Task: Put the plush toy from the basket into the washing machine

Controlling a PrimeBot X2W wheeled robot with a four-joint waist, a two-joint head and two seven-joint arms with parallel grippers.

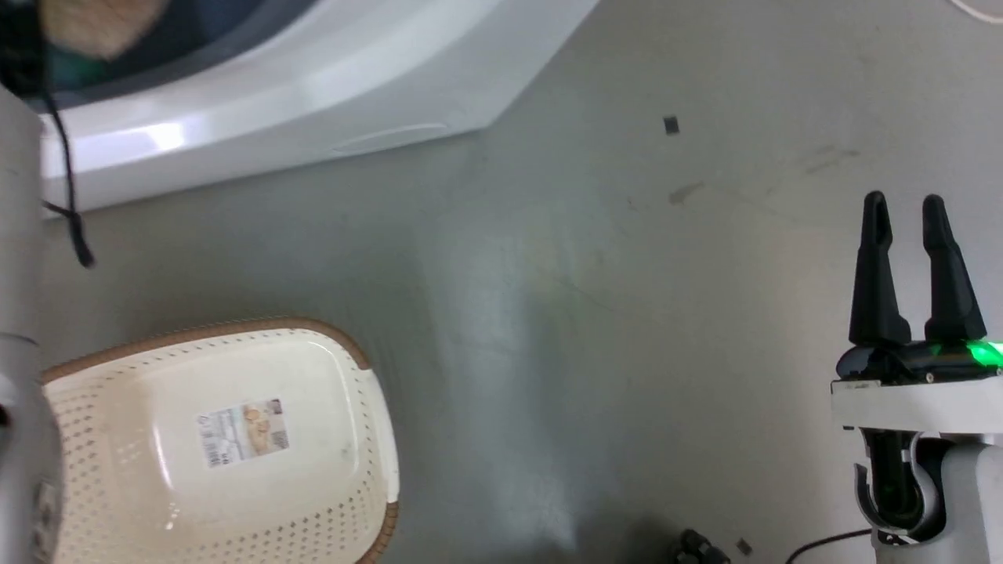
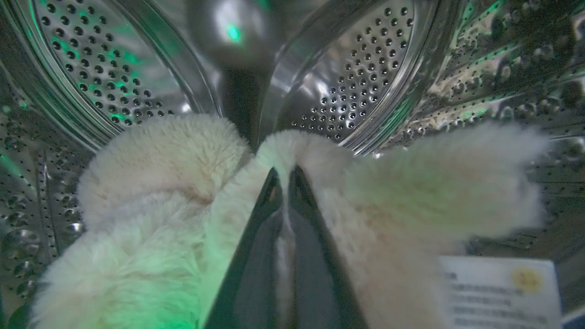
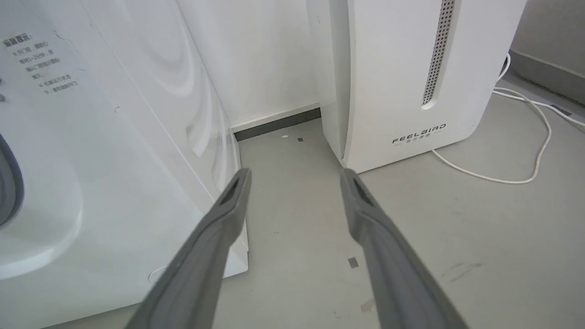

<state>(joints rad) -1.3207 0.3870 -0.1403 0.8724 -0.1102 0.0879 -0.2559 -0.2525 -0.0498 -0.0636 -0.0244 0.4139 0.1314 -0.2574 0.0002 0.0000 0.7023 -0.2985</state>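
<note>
Inside the washing machine drum, the left gripper has its jaws clamped on a fold of the one plush toy, about to release it there. One basket sits empty on the floor. The right gripper idles, jaws apart.

left wrist inside washing machine

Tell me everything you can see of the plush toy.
The plush toy is cream, long-pile and fluffy, tinted green in places. It is held inside the washing machine's perforated steel drum, bulging in rounded lobes either side of the left gripper, whose nearly closed fingers pinch its fur. A white printed label shows at its lower right.
</note>
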